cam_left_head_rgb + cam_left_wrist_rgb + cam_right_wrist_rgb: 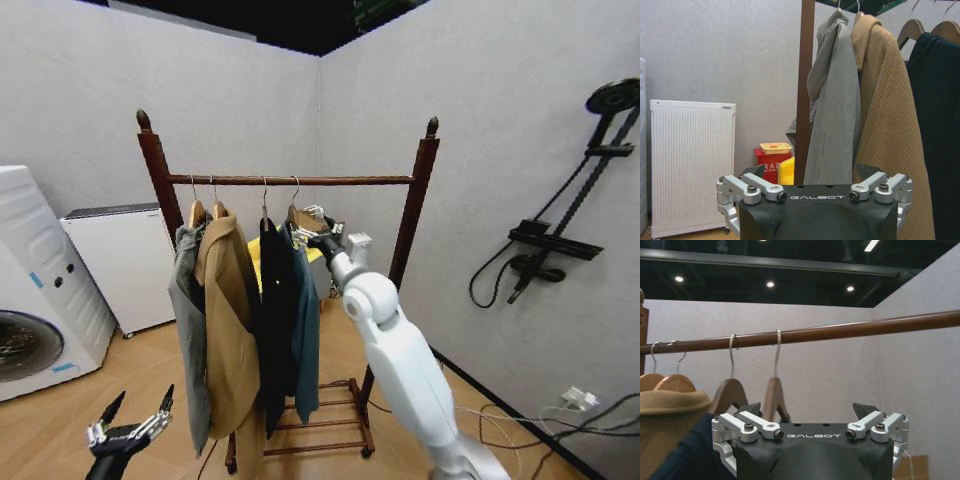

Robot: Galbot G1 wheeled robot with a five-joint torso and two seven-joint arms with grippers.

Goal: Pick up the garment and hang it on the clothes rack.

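The dark teal-blue garment hangs on its wooden hanger, rightmost on the clothes rack, with its metal hook over the bar. My right gripper is raised just beside that hanger's shoulder. In the right wrist view this gripper is open with nothing between its fingers, and the hanger stands close behind one fingertip. My left gripper hangs low, left of the rack, open and empty, and looks at the rack's post.
A grey jacket, a tan coat and a black coat hang left of the garment. A washing machine and a white appliance stand at the left. A shower fixture is on the right wall, with cables below.
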